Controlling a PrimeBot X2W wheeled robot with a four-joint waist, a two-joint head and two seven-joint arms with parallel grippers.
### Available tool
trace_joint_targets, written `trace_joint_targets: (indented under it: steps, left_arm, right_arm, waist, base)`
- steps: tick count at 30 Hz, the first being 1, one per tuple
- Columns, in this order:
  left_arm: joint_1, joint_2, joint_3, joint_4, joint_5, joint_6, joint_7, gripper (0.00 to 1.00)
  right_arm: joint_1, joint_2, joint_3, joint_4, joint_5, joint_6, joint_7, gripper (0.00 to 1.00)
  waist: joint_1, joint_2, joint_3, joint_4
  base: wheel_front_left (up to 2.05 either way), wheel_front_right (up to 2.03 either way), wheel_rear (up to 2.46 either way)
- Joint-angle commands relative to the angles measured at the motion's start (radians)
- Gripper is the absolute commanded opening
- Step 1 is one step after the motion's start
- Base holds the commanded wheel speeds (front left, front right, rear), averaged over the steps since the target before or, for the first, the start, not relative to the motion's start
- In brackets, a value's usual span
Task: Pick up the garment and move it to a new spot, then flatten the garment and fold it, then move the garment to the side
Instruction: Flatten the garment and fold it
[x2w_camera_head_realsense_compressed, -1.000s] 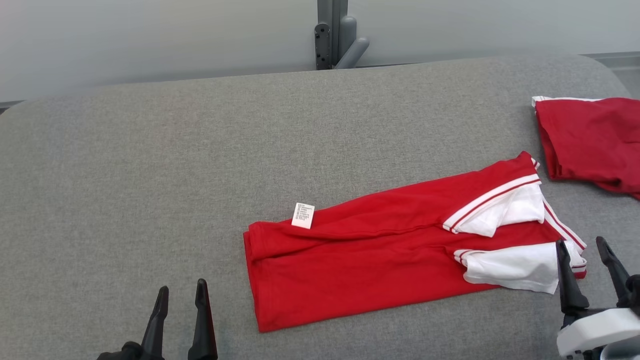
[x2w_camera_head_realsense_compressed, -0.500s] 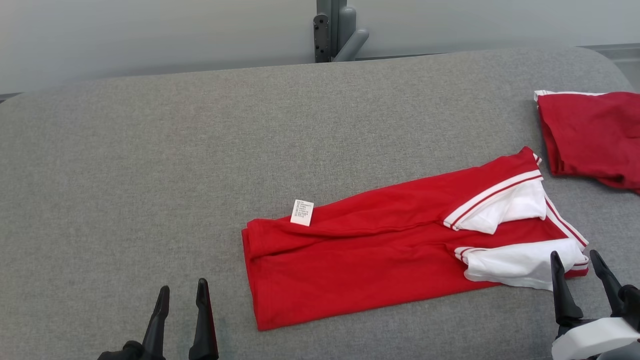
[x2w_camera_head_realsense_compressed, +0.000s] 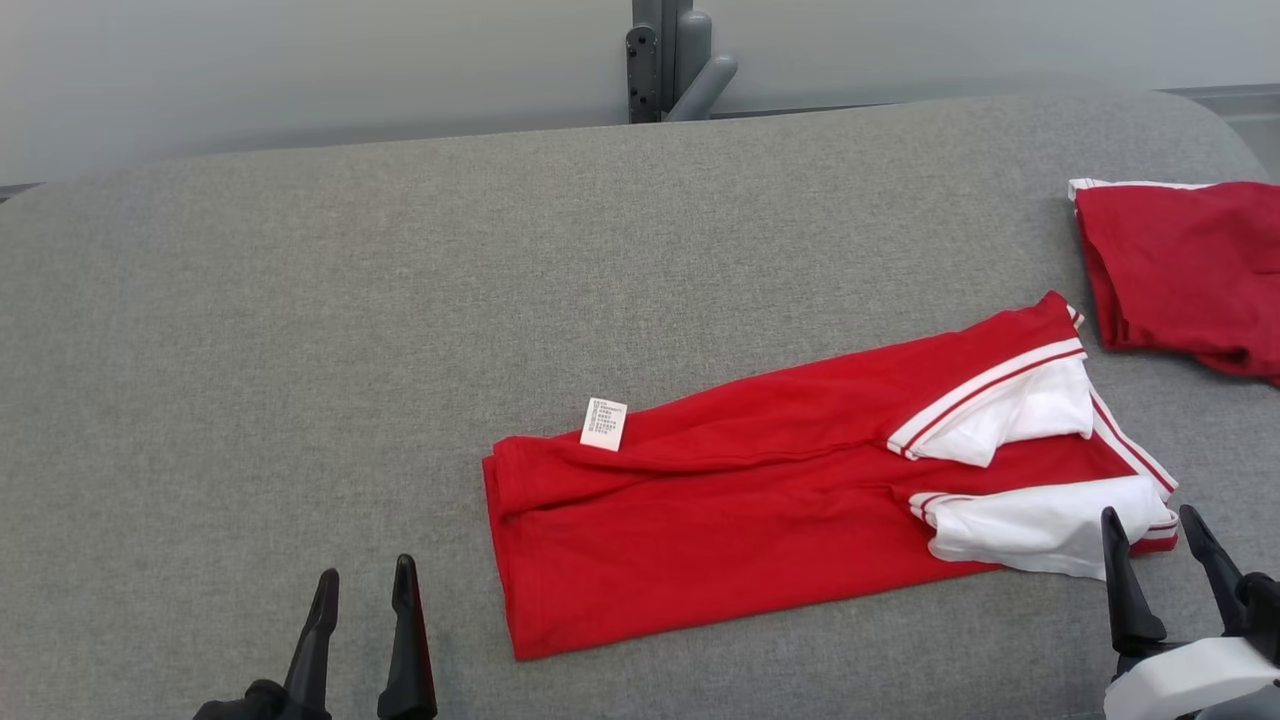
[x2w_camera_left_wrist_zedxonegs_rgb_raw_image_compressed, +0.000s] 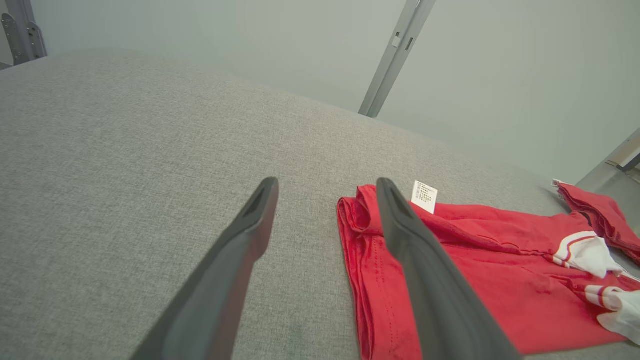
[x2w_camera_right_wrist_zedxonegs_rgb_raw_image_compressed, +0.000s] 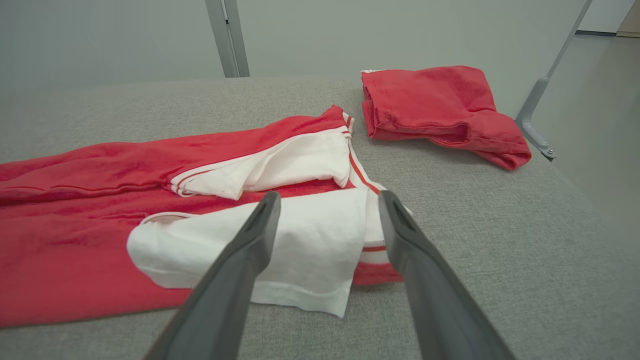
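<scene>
So, shirt (x2w_camera_head_realsense_compressed: 740, 510) lies on bench (x2w_camera_head_realsense_compressed: 300, 300), right of centre, folded into long strip. Left fingers (x2w_camera_head_realsense_compressed: 404, 610), right fingers (x2w_camera_head_realsense_compressed: 1120, 570) both spread, empty, near its two ends. Guess: mid-fold; next needs pinching one end, carrying it over other.

The shirt (x2w_camera_head_realsense_compressed: 760, 500) before me is soft matt cloth; the bench (x2w_camera_head_realsense_compressed: 300, 350) wears rough woven fabric; my claw fingers (x2w_camera_left_wrist_zedxonegs_rgb_raw_image_compressed: 240, 260) look matt plastic.
</scene>
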Motion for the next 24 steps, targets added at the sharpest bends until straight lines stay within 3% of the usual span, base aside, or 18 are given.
trace_joint_targets:
  steps: [1,11,24]
  left_arm:
    - [-0.018,0.001,0.001,-0.004,0.008,-0.001,-0.003,1.0]
    - [-0.054,0.001,-0.001,-0.011,0.018,-0.006,-0.003,1.0]
    - [-0.163,0.001,-0.016,-0.015,0.033,-0.018,-0.002,1.0]
  right_arm:
    - [-0.01,-0.006,-0.004,0.003,-0.007,-0.002,-0.004,1.0]
    - [-0.056,-0.039,-0.016,0.024,-0.013,-0.002,-0.004,1.0]
    - [-0.198,-0.115,-0.008,0.101,-0.016,-0.002,-0.004,1.0]
  waist:
    - [0.0,0.0036,0.012,0.001]
    - [0.0,0.0036,0.09,0.002]
    - [0.0,0.0036,0.274,0.014]
  base:
    - [0.0,0.0,0.0]
    - [0.0,0.0,0.0]
    - [0.0,0.0,0.0]
